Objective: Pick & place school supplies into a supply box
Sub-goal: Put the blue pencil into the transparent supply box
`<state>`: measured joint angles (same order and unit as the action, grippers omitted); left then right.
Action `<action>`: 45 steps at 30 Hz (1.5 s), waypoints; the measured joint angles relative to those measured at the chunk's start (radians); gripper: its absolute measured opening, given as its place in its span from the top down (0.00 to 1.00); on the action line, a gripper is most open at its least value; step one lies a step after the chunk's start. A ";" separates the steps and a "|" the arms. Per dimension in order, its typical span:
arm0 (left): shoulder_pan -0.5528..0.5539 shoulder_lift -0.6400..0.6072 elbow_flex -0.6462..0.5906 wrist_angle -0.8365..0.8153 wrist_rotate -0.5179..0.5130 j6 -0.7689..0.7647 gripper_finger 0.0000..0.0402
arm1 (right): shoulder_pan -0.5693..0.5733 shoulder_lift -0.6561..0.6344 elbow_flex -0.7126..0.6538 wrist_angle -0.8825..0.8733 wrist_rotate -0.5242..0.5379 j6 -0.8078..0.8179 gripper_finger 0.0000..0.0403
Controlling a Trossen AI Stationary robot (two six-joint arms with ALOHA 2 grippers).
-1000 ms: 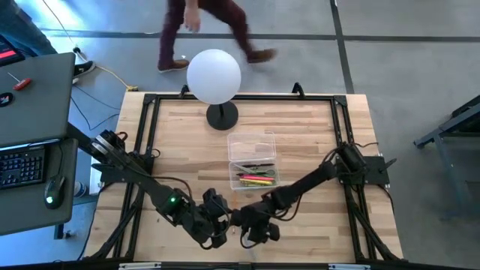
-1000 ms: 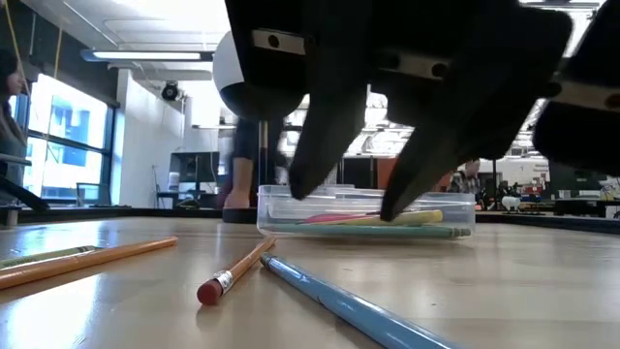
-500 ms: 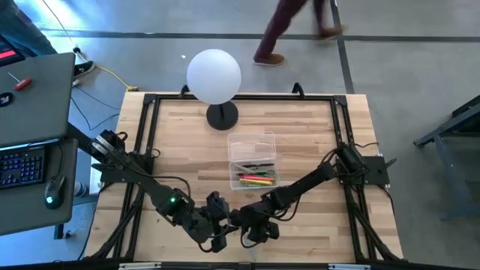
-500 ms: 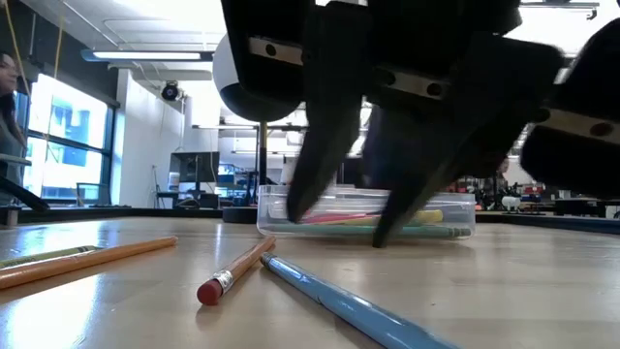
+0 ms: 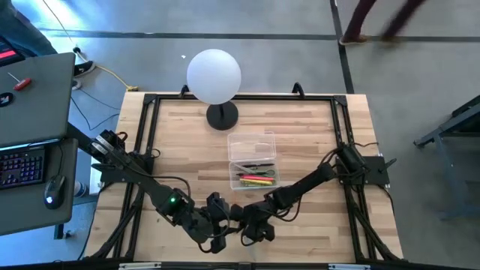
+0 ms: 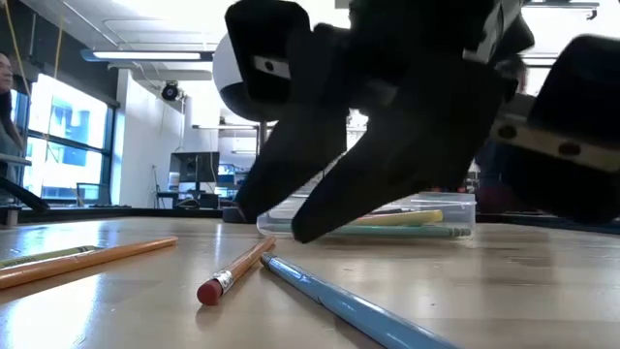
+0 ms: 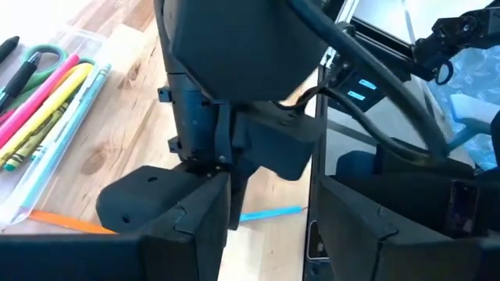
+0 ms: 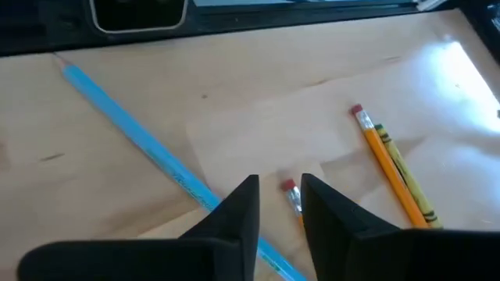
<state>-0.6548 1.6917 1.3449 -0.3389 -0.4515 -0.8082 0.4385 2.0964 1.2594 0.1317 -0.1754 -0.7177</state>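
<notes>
My right gripper (image 8: 275, 204) hangs low over the near edge of the counter (image 5: 300, 142), its jaws narrow and straddling the eraser end of an orange pencil (image 8: 292, 195) without yet gripping it. My left gripper (image 5: 217, 238) waits just beside it, near the same edge; its jaws stand apart and hold nothing.

The pencil should be light, stiff and hard, a smooth thin stick that can roll or slip out sideways. I judge the best hold is across the shaft a little way in from the eraser, pressed squarely, so it does not pivot.

Loose on the counter I count four: this pencil, the long blue pencil (image 8: 148, 160) touching or nearly touching it, a yellow pencil with a green band (image 8: 392, 165), and an orange one (image 6: 92, 260) beside it in the low view.

The supply box (image 5: 253, 160) sits open mid-counter, well apart from my jaws, already holding several pens and pencils I cannot count exactly, plus green-handled scissors (image 7: 33, 62).
</notes>
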 joint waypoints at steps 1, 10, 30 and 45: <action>0.000 0.000 0.000 0.000 0.000 0.000 0.47 | 0.000 0.000 -0.011 0.018 0.001 -0.002 0.83; 0.000 0.000 0.000 0.000 -0.002 -0.007 0.47 | 0.007 0.000 -0.021 0.071 0.001 -0.022 0.97; 0.000 0.000 0.000 0.001 0.012 -0.008 0.47 | 0.031 0.078 -0.013 -0.076 0.124 0.016 1.00; 0.000 0.000 0.000 0.000 0.016 -0.008 0.47 | 0.026 -0.097 -0.062 -0.371 0.121 0.224 1.00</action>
<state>-0.6552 1.6917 1.3449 -0.3386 -0.4358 -0.8162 0.4644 1.9995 1.1974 -0.2395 -0.0540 -0.4938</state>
